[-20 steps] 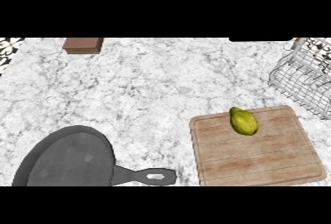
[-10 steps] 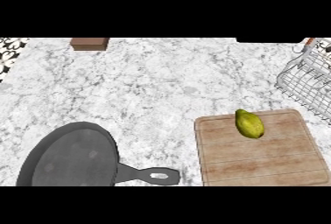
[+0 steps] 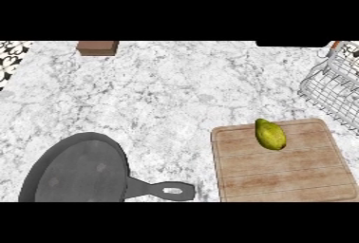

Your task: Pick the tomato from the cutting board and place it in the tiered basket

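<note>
A yellow-green, egg-shaped fruit (image 3: 270, 134) lies on the far part of the wooden cutting board (image 3: 280, 171) at the lower right of the head view. It looks more like a mango or pear than a red tomato. The wire tiered basket (image 3: 335, 90) stands at the right edge, behind the board and partly cut off. Neither hand shows in the view.
A dark cast-iron skillet (image 3: 80, 171) with its handle (image 3: 165, 190) pointing right sits at the lower left. A small brown block (image 3: 97, 47) rests at the far left of the marble counter (image 3: 175, 95). A patterned tile strip (image 3: 10, 59) runs along the left edge.
The whole scene has drifted slightly rightward and down in the view, so the basket sits closer to the right edge. Nothing on the counter has moved.
</note>
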